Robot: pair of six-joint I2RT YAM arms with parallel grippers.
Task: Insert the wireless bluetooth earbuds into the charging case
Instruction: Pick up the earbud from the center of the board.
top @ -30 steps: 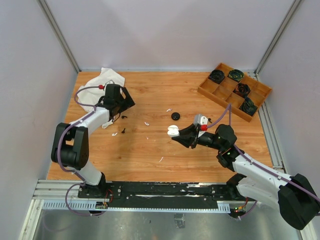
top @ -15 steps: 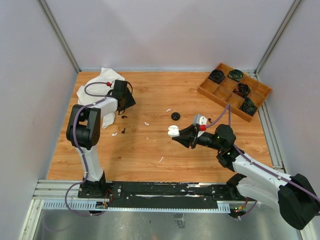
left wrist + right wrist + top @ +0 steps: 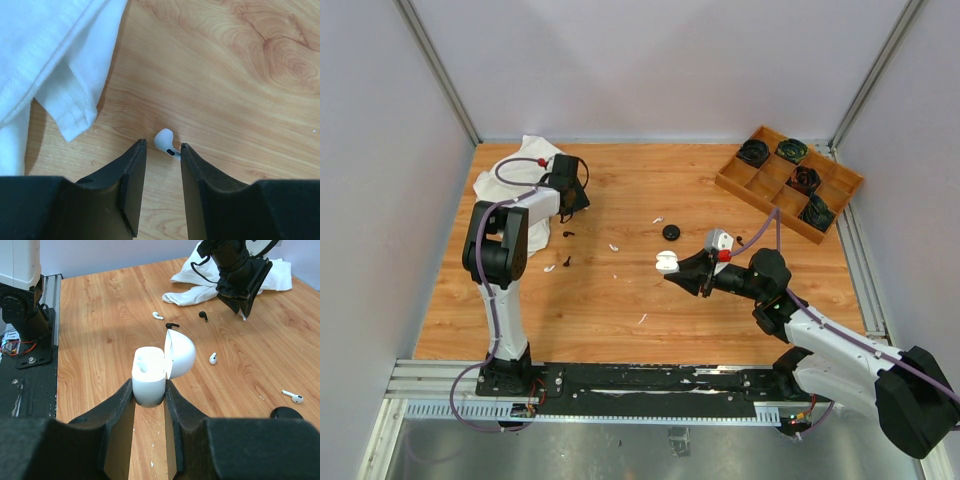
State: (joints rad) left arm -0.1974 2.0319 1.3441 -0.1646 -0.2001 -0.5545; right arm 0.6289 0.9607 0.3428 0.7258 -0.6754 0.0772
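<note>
Wood tabletop (image 3: pixel 620 300), pale walls (image 3: pixel 650 60); left hand (image 3: pixel 161 144) narrowly apart astride earbud (image 3: pixel 164 138), right hand (image 3: pixel 149 386) clamps case (image 3: pixel 150 371).

The left arm (image 3: pixel 525 208) has lowered beside the white cloth (image 3: pixel 533 150), its jaws narrowing around a white earbud (image 3: pixel 165 141).

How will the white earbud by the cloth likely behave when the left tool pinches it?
The white earbud looks glossy and rounded, so it may squirt from between the fingers. Being tiny, it is probably light and slides easily on the smooth wooden table.
</note>
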